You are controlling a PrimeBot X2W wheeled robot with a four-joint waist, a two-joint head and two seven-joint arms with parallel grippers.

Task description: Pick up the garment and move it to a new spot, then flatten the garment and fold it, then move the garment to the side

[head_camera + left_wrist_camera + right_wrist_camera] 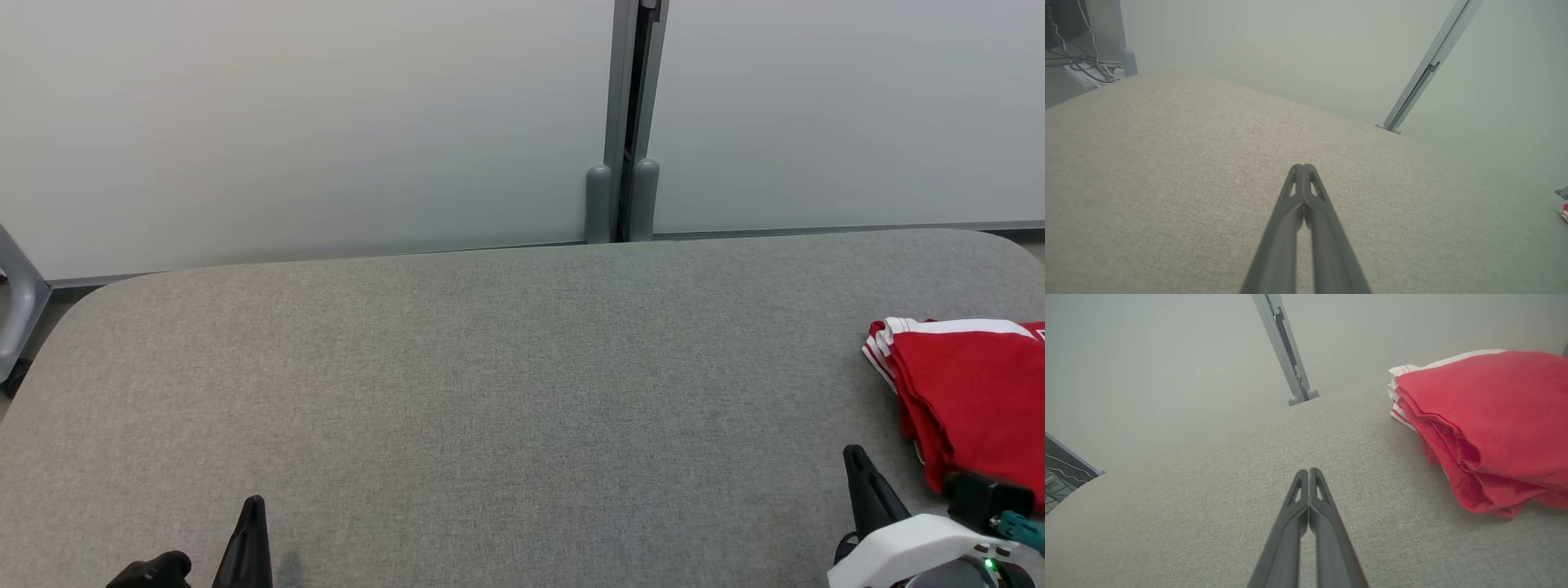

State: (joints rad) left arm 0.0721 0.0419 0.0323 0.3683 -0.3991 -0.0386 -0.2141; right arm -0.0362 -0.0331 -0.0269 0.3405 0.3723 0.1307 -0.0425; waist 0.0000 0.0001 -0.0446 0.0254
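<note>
The garment is red with white striped trim, folded into a thick stack at the right edge of the grey table. It also shows at the right of the right wrist view as the garment, and as a sliver of garment in the left wrist view. My right gripper is shut and empty, just left of the stack and apart from it; its tips meet above bare cloth. My left gripper sits at the lower left, shut on nothing.
A pale partition wall with a grey post runs along the table's far edge. A grey frame piece stands at the far left. Cables and a white box lie on the floor beyond the table's left corner.
</note>
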